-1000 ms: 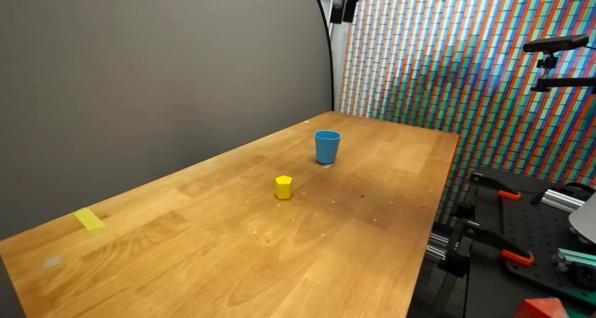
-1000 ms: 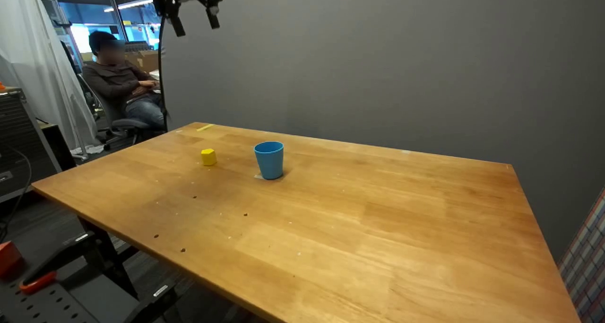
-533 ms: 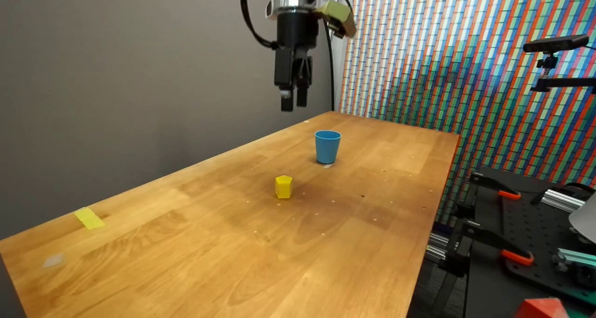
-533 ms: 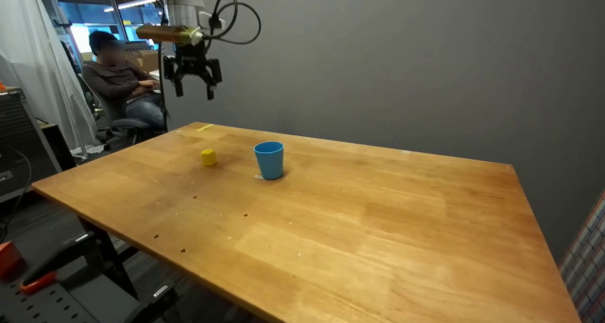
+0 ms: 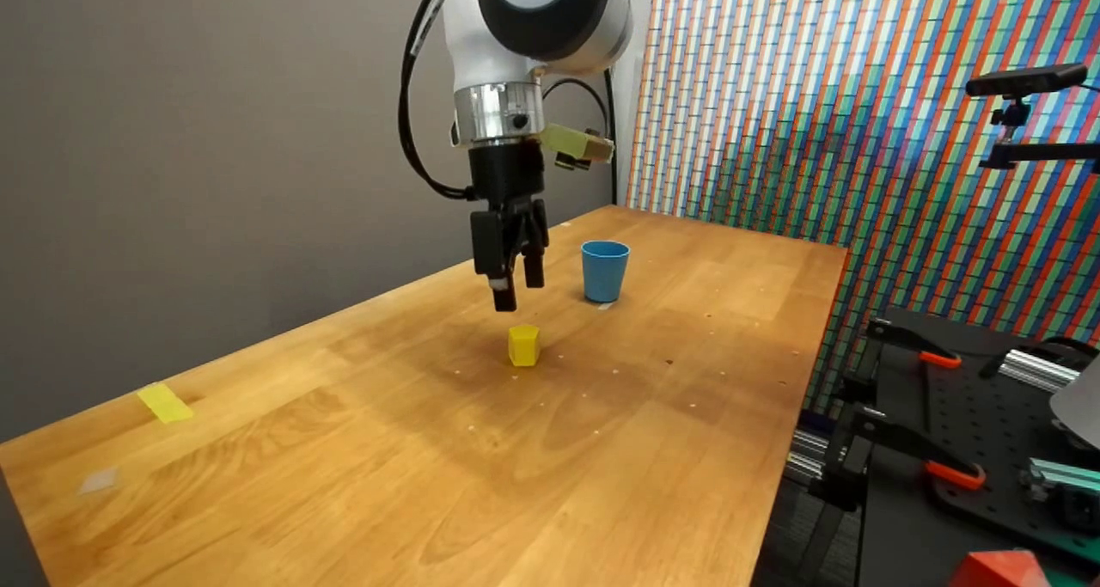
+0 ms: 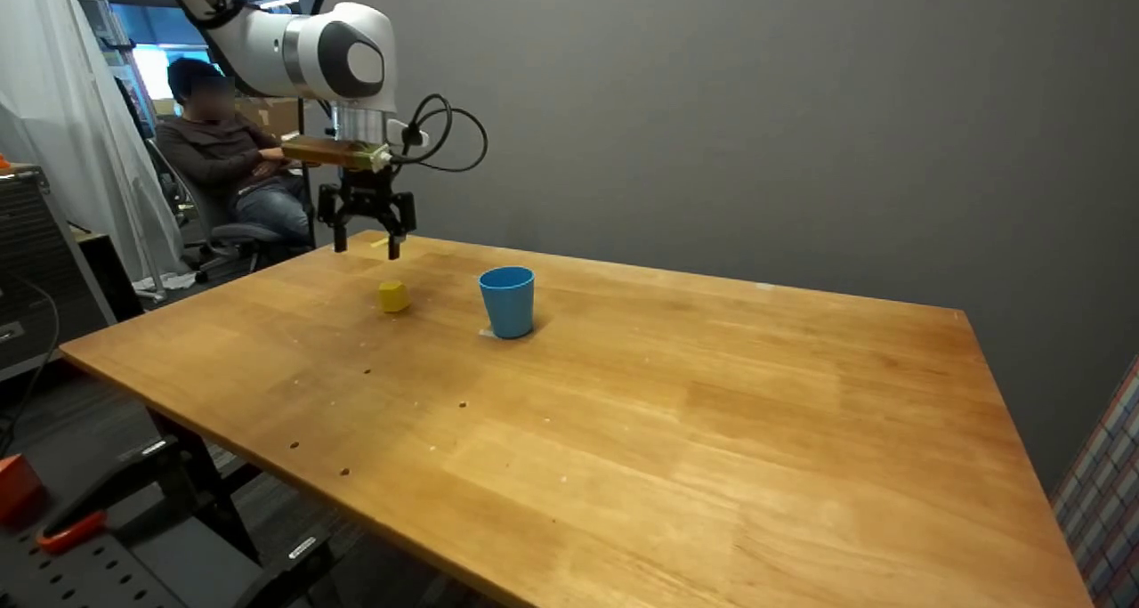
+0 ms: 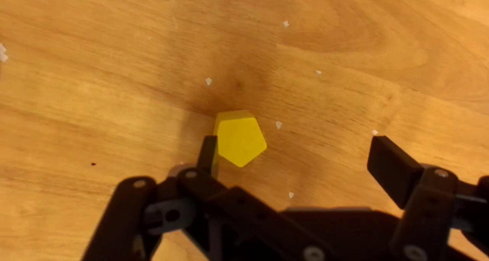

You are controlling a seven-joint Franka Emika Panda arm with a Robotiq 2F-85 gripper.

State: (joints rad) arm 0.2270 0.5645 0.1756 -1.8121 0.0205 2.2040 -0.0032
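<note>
Wrist view shows your jaws spread wide, with hold of nothing; a yellow pentagonal block (image 7: 241,140) stands below them, toward ten o'clock of the gap, so it sits off-centre, nearer the nine-o'clock jaw. In both exterior views you can see the jaws hang just above it, not touching. It rests on a flat five-sided end, which likely keeps it from rolling on the brown wooden surface (image 6: 712,412). From the block, in an exterior view, a blue tapered plastic-looking cup (image 5: 604,273) stands mouth up between one and two o'clock, near but apart. Pale tape (image 5: 605,307) shows at its base, perhaps as a place mark. Farther out, toward three o'clock, you have an orange-handled black clamp (image 5: 911,338), presumably pinning a black perforated plate (image 5: 980,398).
</note>
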